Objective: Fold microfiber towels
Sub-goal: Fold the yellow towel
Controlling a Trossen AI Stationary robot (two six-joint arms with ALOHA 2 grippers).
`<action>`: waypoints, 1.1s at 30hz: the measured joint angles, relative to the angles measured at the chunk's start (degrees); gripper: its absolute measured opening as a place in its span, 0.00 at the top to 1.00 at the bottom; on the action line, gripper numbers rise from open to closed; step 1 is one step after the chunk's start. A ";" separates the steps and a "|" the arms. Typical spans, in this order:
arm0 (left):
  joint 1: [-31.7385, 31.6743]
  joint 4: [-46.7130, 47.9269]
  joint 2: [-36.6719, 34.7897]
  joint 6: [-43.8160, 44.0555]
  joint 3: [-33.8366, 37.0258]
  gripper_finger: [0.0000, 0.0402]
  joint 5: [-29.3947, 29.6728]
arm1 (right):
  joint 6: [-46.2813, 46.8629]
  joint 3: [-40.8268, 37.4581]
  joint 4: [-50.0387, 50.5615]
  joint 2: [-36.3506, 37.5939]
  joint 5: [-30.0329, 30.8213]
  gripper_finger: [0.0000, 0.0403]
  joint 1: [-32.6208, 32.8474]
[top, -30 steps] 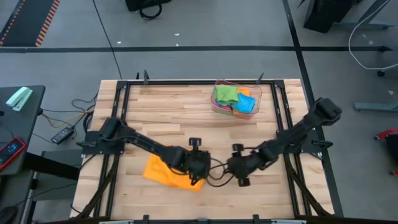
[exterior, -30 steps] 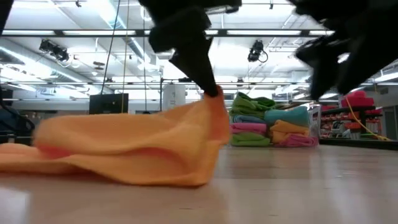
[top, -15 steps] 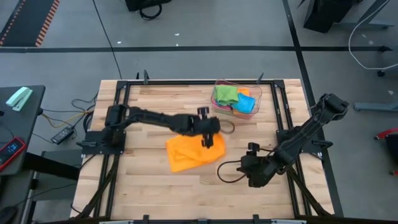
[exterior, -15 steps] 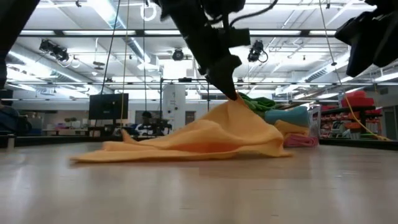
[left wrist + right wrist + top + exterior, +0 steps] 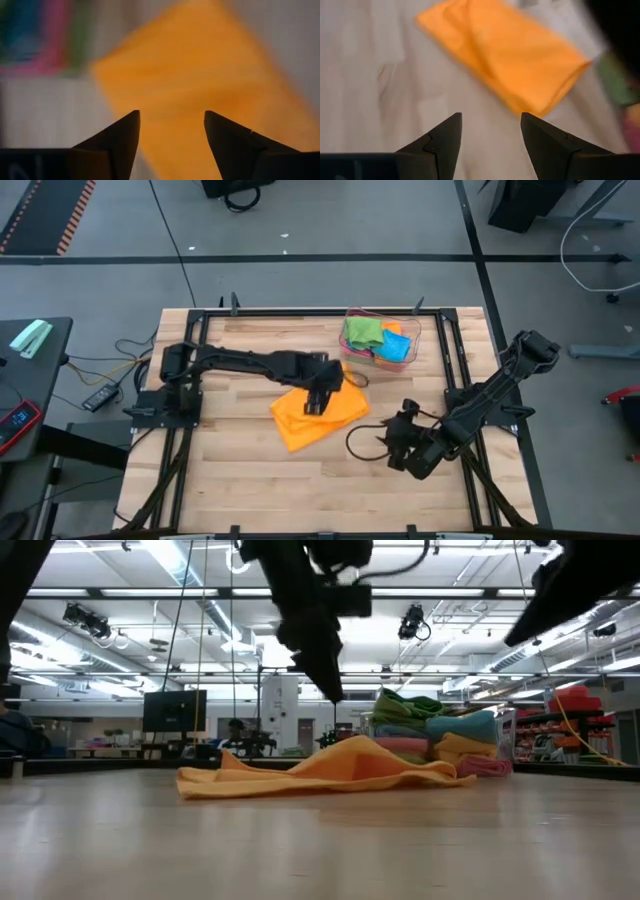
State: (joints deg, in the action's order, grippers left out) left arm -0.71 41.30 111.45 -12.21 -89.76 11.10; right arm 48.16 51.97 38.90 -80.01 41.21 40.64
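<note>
Wooden planks make up the table (image 5: 250, 470), which sits in a dark metal frame on a grey floor. An orange towel (image 5: 318, 416) lies folded over near the middle of the table, loosely creased, with one raised ridge showing in the low view (image 5: 340, 765). Above its far edge hangs the left gripper (image 5: 316, 397), its fingers spread apart with nothing between them; the left wrist view looks straight down past them onto the orange cloth (image 5: 200, 75). The right gripper (image 5: 397, 442) waits over bare wood just beside the towel's right side, its fingers likewise parted and empty, the cloth (image 5: 505, 60) lying ahead of them. At the table's far edge a clear plastic tray (image 5: 352, 356) holds a stack of green, blue, pink and orange towels (image 5: 378, 340), very close to the one being worked.
</note>
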 joint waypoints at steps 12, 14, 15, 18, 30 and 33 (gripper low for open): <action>12.08 11.19 0.03 9.69 0.20 0.51 -1.64 | -5.92 -6.50 -14.49 -0.02 11.04 0.47 -0.93; 12.80 12.10 0.88 11.74 0.13 0.54 1.39 | -9.71 -6.93 -17.56 -0.02 10.83 0.47 -1.37; 13.14 13.28 1.24 12.80 0.23 0.55 2.46 | -10.79 -6.93 -18.86 -0.02 10.78 0.47 -1.52; 13.64 13.26 2.27 15.10 2.40 0.58 4.63 | -12.17 -6.89 -20.59 -0.02 10.35 0.47 -1.53; 16.09 2.06 -4.71 16.76 18.04 0.70 7.94 | -12.47 -6.87 -21.38 -0.02 9.57 0.47 -2.03; 16.47 1.72 -5.31 14.79 19.99 0.67 12.51 | -12.48 -6.87 -21.50 -0.02 9.51 0.47 -3.04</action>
State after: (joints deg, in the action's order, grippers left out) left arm 15.76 43.02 106.15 2.58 -69.76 23.61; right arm 35.68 45.10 17.41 -80.03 50.72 37.60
